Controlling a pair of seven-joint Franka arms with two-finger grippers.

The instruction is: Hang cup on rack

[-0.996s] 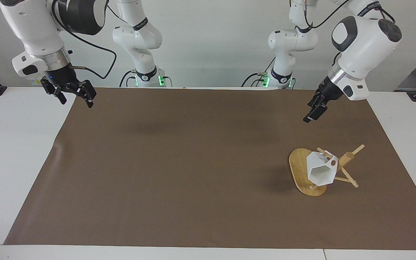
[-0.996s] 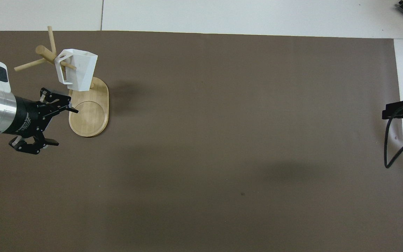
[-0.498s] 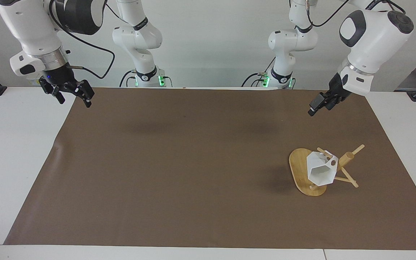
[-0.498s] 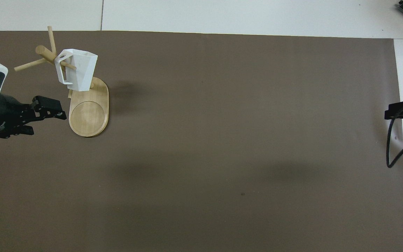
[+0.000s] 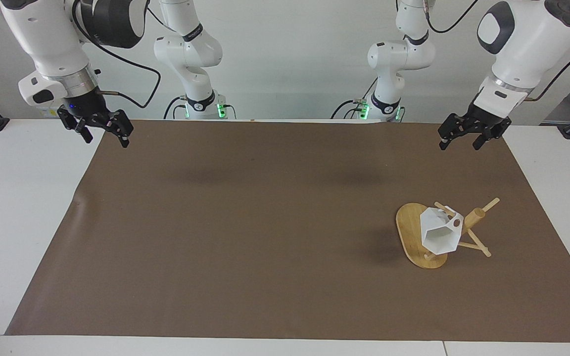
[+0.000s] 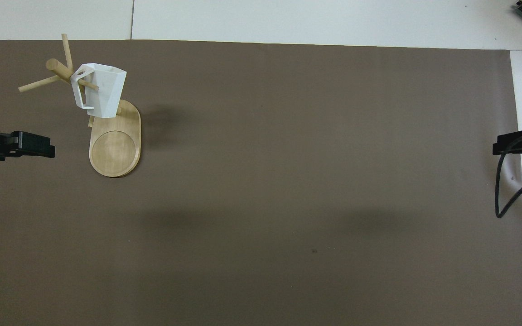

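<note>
Since a second ago my left gripper (image 5: 463, 139) has swung up and away from the rack (image 5: 421, 242), turning to point straight down, and now hangs over the mat's edge at the left arm's end of the table; nothing else on the table has shifted. Right gripper (image 5: 103, 132) has barely stirred and waits over the mat corner at the right arm's end.

Fingers: both pairs spread, empty. Left pair well apart from any object; in the overhead view only its dark tips (image 6: 32, 145) show at the frame edge.

Cup (image 5: 441, 231): off the table, handle threaded over one thin peg, body hanging tilted with its hexagonal mouth turned outward and down over the oval base. In the overhead view the cup (image 6: 102, 90) sits at about 1 o'clock from my left tips, the post top at roughly 12 o'clock, and the bare round of the base (image 6: 115, 154) at 3 o'clock.

Key relation: the peg carrying the handle runs out from the post toward the table's middle, so the cup's hanging axis points away from my left fingers. Left arm is much the nearer; right arm is the table's length away.

Judgement: hanging looks done. I would expect only a retreat, kept clear of the peg sticks that jut toward my left side.
</note>
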